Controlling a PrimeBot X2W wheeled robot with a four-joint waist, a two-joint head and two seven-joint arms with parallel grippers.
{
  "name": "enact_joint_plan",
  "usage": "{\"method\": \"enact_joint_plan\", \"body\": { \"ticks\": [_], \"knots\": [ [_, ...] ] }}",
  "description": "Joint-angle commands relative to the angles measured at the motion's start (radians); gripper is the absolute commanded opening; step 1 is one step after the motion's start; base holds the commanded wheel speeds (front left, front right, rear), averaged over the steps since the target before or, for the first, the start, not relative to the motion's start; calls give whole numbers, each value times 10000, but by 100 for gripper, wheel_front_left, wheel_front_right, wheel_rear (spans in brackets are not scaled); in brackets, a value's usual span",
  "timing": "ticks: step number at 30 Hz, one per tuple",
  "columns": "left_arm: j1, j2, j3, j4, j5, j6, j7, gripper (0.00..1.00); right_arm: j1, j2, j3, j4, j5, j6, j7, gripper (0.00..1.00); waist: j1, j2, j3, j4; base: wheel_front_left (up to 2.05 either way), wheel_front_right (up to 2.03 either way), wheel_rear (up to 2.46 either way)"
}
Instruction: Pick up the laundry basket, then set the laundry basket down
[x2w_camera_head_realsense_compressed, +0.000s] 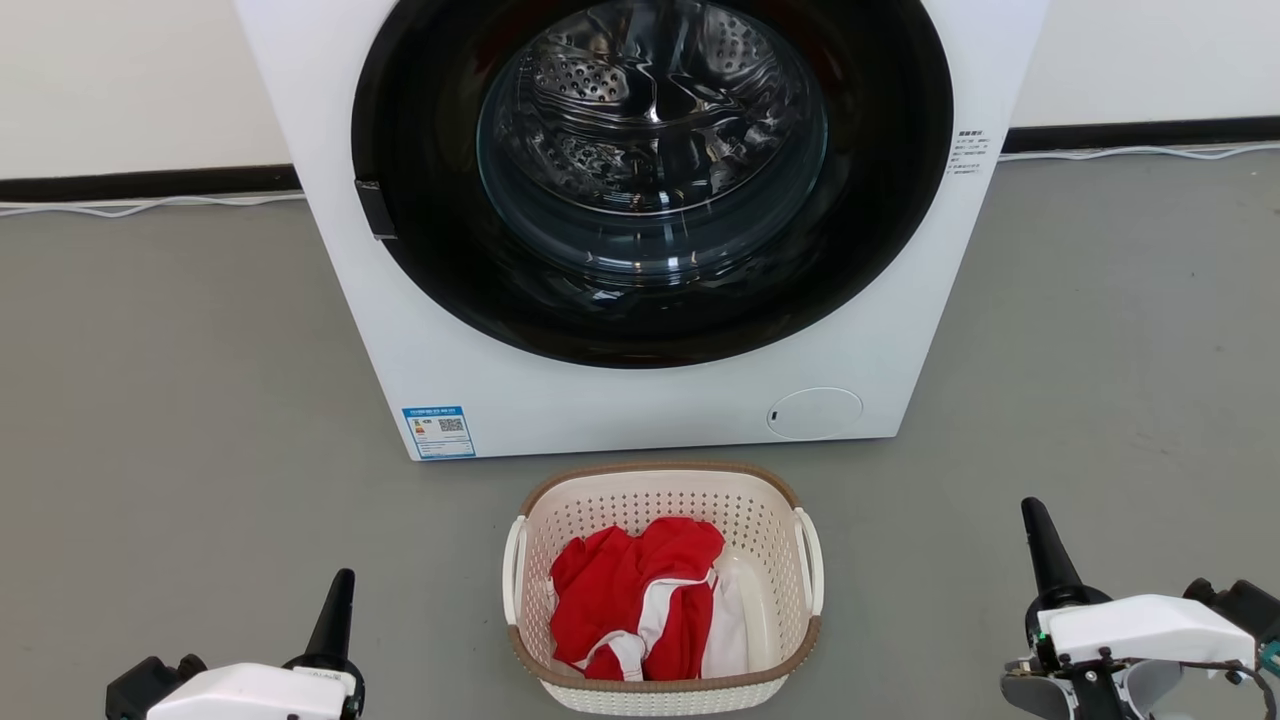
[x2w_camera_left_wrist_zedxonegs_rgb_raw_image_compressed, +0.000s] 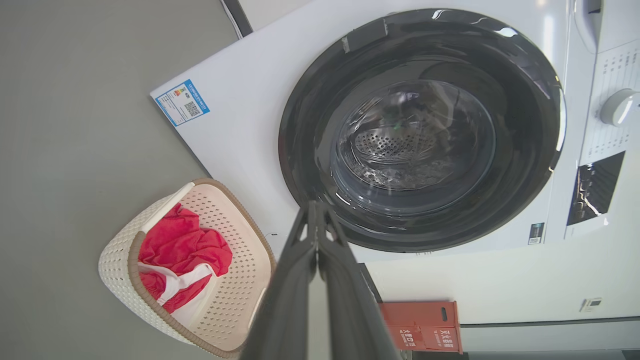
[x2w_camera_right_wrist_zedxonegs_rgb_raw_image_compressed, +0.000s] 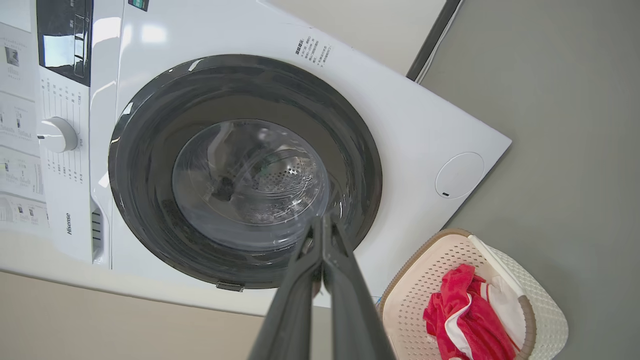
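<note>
- Fingers (x2w_camera_head_realsense_compressed: 335, 620) pressed together on both the left gripper (x2w_camera_head_realsense_compressed: 343, 590), lower left, and the right gripper (x2w_camera_head_realsense_compressed: 1035, 520), lower right.
- Between them at bottom centre sits the laundry basket (x2w_camera_head_realsense_compressed: 640, 500), touching neither.

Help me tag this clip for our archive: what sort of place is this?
Likely a laundry area: a white front-loading washing machine with a dark round door stands on a grey floor, and a cream-white perforated plastic laundry basket of red and white clothes sits before it.
</note>
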Motion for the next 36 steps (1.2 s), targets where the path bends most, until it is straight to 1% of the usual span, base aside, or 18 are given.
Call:
{"method": "enact_joint_plan", "body": {
  "ticks": [1, 2, 36],
  "knots": [
    [-572, 45, 270, -364, -332, -169, 106, 0, -146, -37, 111, -402, 430, 4, 150, 0, -1, -1, 4, 14, 0, 0, 0],
    [-572, 45, 270, -364, -332, -169, 106, 0, -146, -37, 111, -402, 430, 4, 150, 0, -1, -1, 4, 14, 0, 0, 0],
    [-764, -61, 596, -1072, -3605, -585, 1081, 0, -43, -41, -195, -1168, 4632, 0, 1128, 0, -1, -1, 65, 231, 0, 0, 0]
  ]
}}
